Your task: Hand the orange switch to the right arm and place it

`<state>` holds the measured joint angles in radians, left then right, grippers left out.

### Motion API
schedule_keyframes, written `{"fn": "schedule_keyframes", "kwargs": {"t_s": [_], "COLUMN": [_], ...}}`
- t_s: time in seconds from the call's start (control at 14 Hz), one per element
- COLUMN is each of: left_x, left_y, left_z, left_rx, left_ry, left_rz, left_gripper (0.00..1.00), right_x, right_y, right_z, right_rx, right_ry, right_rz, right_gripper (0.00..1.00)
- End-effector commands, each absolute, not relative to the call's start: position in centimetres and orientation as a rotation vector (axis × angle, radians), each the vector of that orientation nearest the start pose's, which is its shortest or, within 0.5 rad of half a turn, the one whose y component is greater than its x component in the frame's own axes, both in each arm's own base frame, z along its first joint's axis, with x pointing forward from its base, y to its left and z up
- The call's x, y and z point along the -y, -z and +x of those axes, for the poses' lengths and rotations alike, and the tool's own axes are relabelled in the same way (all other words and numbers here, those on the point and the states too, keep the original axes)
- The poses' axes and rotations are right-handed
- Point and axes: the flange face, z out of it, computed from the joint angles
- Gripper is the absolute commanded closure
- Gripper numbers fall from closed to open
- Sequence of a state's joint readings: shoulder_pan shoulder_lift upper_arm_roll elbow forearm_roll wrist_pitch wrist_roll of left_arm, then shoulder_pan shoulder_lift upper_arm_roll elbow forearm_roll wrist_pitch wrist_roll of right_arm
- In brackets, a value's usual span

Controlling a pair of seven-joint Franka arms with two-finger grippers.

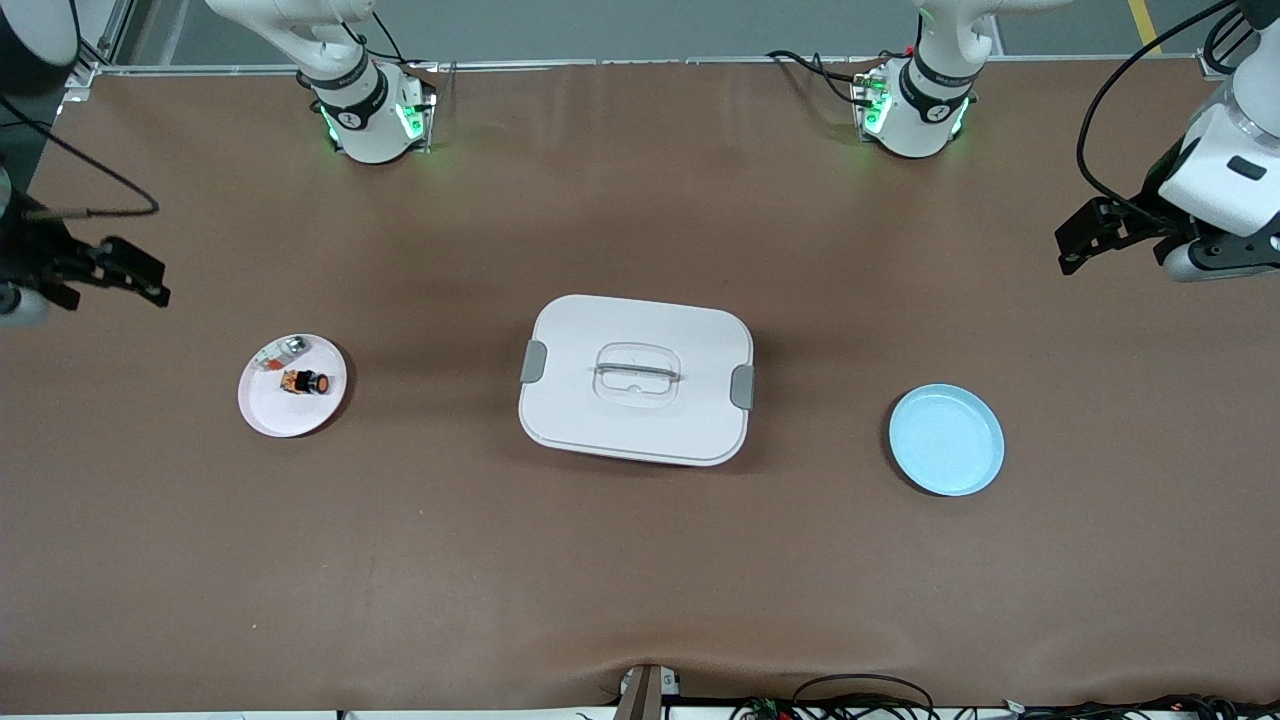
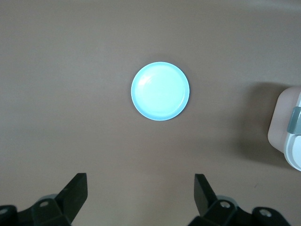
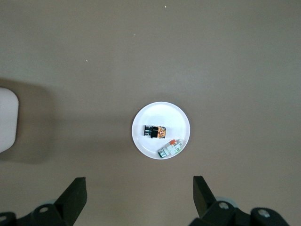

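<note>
We are seeing the orange switch point(image 1: 305, 381) lying on its side on a small white plate point(image 1: 275, 410), toward the right arm's end of the counter point(image 1: 640, 560). Its round orange button end is pointing toward the middle of the counter. Sharing the plate with it is a clear-white part point(image 1: 281, 350) with red and silver bits, lying just beside the switch and farther from the front camera, near the plate's rim. In the right wrist view the switch point(image 3: 154, 132) and the clear-white part point(image 3: 170, 148) are lying close together but apart on the white plate point(image 3: 146, 117).

The right claw point(image 1: 130, 272) is hanging in the air over bare counter at the right arm's end, well apart from the white plate, and its fingers point(image 3: 75, 195) are standing spread wide with nothing between them. The right arm is moving.

In the middle of the counter a white lidded box point(image 1: 636, 378) with grey side latches and a handle on its lid is sitting closed. Toward the left arm's end a light blue plate point(image 1: 946, 439) is lying with nothing on it.

The left claw point(image 1: 1085, 238) is hanging over the counter at the left arm's end, well apart from the blue plate point(image 2: 160, 91), and its fingers point(image 2: 75, 190) are spread wide too, gripping nothing.
</note>
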<state>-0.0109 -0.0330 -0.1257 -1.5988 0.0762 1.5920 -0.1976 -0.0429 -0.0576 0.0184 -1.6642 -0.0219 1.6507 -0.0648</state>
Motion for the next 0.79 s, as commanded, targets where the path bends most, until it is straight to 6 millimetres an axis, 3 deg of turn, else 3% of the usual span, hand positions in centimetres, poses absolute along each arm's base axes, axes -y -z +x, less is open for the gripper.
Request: {"fn": "schedule_keyframes", "kwargs": {"t_s": [0.0, 0.71], "left_x": [6.97, 7.32], "left_y": [-63.72, -63.47], "left_z": [53.69, 53.40], "left_rx": [0.061, 0.060], "left_ry": [0.068, 0.014], "left_rz": [-3.085, -3.112], "left_gripper": [0.00, 0.00], "right_x": [2.54, 2.94], "right_y": [-63.40, -63.67], "right_z": [51.13, 51.26], "right_rx": [0.042, 0.004], "right_ry": [0.119, 0.083], "right_rz": [-3.133, -3.132], "right_gripper": [0.00, 0.00]}}
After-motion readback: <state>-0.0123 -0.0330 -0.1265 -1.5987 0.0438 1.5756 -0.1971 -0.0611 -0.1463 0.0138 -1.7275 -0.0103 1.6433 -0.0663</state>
